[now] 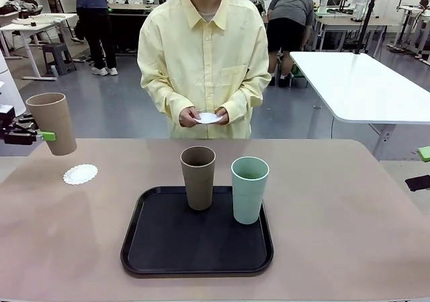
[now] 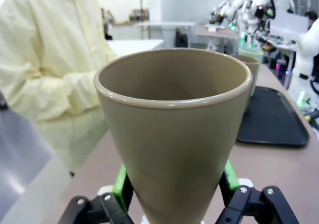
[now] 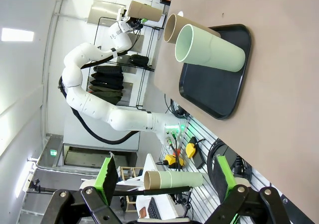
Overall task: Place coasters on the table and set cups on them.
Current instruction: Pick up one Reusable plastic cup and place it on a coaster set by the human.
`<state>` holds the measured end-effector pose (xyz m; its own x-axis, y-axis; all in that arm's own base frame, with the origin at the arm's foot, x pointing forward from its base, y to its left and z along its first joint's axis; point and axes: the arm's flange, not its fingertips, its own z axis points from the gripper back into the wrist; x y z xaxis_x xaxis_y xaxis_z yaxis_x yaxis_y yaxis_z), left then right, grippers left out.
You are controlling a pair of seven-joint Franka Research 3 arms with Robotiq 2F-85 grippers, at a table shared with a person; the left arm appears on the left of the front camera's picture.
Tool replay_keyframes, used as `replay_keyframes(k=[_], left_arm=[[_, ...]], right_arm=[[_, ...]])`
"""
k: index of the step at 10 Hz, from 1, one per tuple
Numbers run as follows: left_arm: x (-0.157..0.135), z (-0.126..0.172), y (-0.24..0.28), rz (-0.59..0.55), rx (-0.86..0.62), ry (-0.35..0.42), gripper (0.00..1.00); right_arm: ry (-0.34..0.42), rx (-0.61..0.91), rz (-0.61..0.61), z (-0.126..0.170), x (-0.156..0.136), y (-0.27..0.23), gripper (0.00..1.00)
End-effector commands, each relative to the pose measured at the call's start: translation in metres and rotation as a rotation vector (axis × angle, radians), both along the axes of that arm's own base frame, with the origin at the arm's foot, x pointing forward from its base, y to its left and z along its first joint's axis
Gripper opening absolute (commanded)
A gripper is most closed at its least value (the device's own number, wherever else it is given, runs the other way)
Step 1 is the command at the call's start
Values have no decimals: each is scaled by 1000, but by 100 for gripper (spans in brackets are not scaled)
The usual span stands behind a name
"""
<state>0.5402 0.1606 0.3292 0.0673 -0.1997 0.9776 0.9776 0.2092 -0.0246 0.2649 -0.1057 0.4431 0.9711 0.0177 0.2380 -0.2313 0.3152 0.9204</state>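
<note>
Two cups are standing upright on the tray (image 1: 168, 248), mid-desk (image 1: 336, 215): brown cup (image 1: 198, 178) and mint cup (image 1: 249, 189), just beside each other. Left hand (image 2: 174, 181) is clamping third cup (image 1: 52, 121), holding it off the desk, slightly tilted, near the coaster (image 1: 80, 174) lying at desk left. Right hand (image 3: 165, 179) is hanging wide open, empty. Person at far side is holding second coaster (image 1: 208, 118).

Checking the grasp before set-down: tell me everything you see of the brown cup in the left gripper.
The brown cup is a tall, tapered, handleless tumbler, matte tan, with a rounded rim and an empty inside. It hangs nearly upright, slightly tilted, in the air near the table's left end, not yet over the lacy coaster. The left gripper clamps its lower part between green pads; nothing else touches it.
</note>
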Motion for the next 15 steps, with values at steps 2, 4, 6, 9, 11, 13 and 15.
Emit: replay_keyframes(k=[2, 4, 6, 9, 11, 13, 15], left_arm=[[9, -15, 8, -35, -39, -27, 84], [11, -28, 3, -60, -38, -12, 84], [11, -42, -3, -91, -28, -2, 84], [14, -60, -11, -108, -1, -7, 84], [15, -67, -15, -126, 10, -16, 84], [18, -73, -17, -131, 14, -18, 84], [22, -80, -18, -142, 14, -13, 84]], right_arm=[[-10, 16, 5, 0, 1, -1, 100], [-10, 16, 5, 0, 1, -1, 100], [-10, 16, 5, 0, 1, -1, 100], [-10, 16, 5, 0, 1, -1, 100], [-10, 16, 5, 0, 1, -1, 100], [-10, 16, 5, 0, 1, -1, 100], [-10, 16, 5, 0, 1, -1, 100]])
